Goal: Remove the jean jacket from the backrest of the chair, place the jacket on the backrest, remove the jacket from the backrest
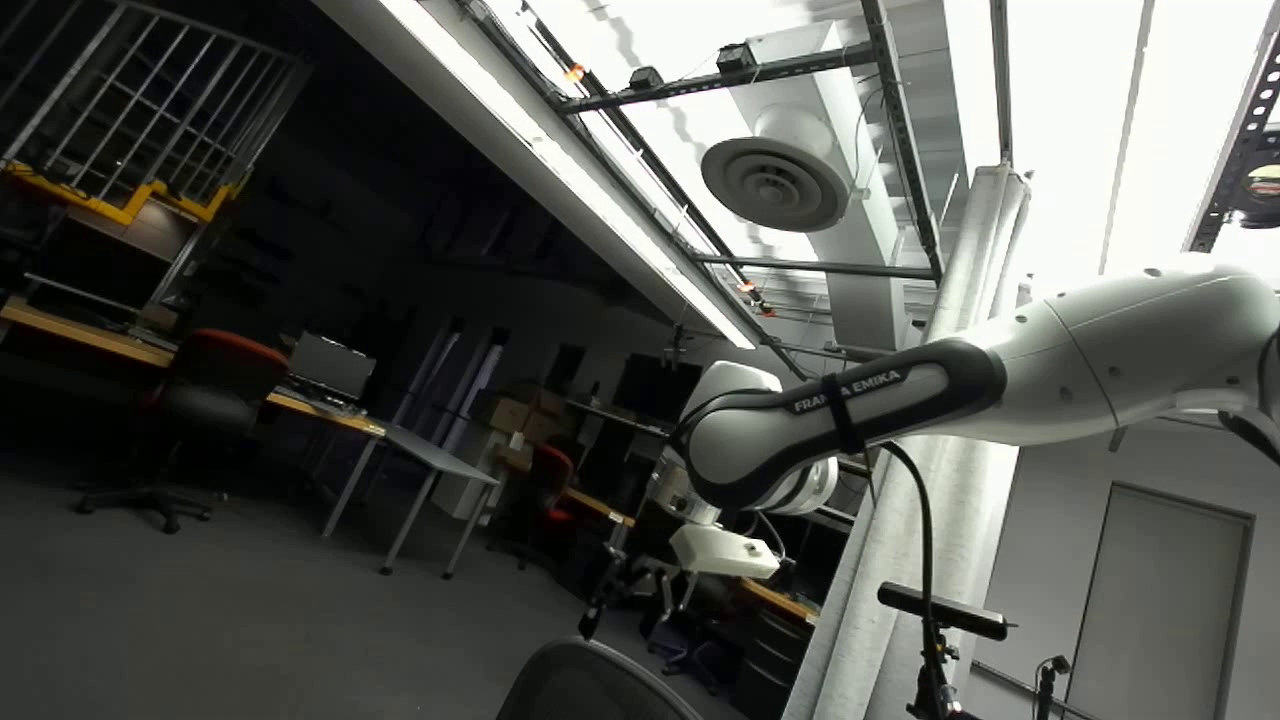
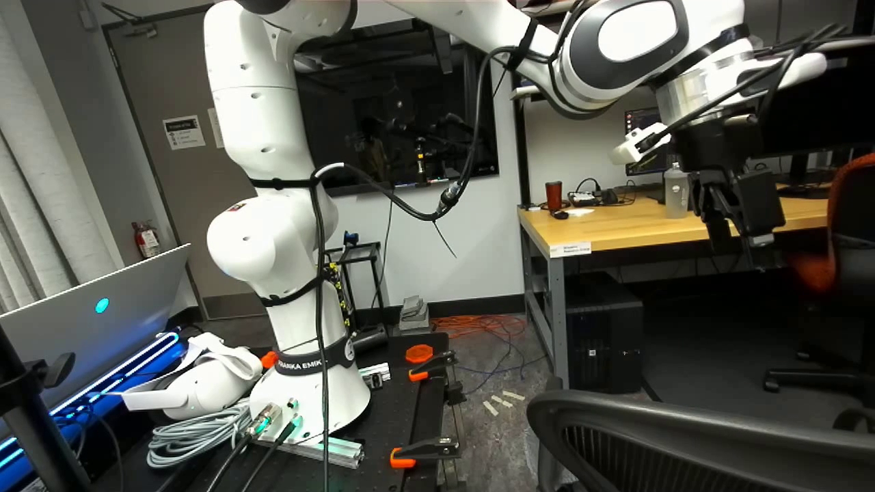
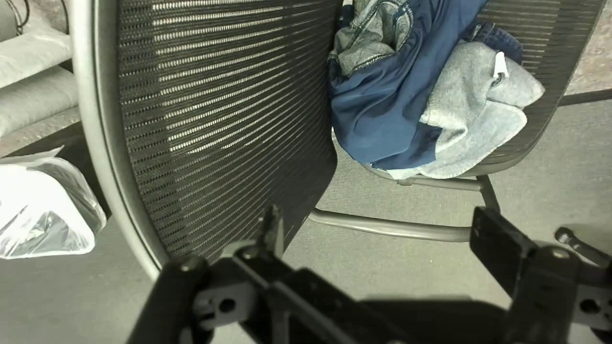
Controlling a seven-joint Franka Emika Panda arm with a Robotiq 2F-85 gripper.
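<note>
In the wrist view the jean jacket (image 3: 382,114) lies bunched on the seat of the chair (image 3: 502,165), blue and pale grey sides both showing. The mesh backrest (image 3: 229,91) fills the left half of that view with no cloth on it. Its dark rounded rim (image 2: 683,424) also rises at the bottom right of an exterior view, and its top (image 1: 590,685) shows low in an exterior view. My gripper (image 3: 375,220) stands open, floor visible between its wide-spread fingers. In an exterior view the gripper (image 2: 742,249) hangs above the backrest, apart from it. Neither exterior view shows the jacket.
A tubular chair arm (image 3: 392,227) runs below the jacket. A white plastic bag (image 3: 43,210) sits beyond the backrest. Behind the arm is a wooden desk (image 2: 615,229) with a bottle (image 2: 677,191), and an orange office chair (image 2: 851,205) stands nearby.
</note>
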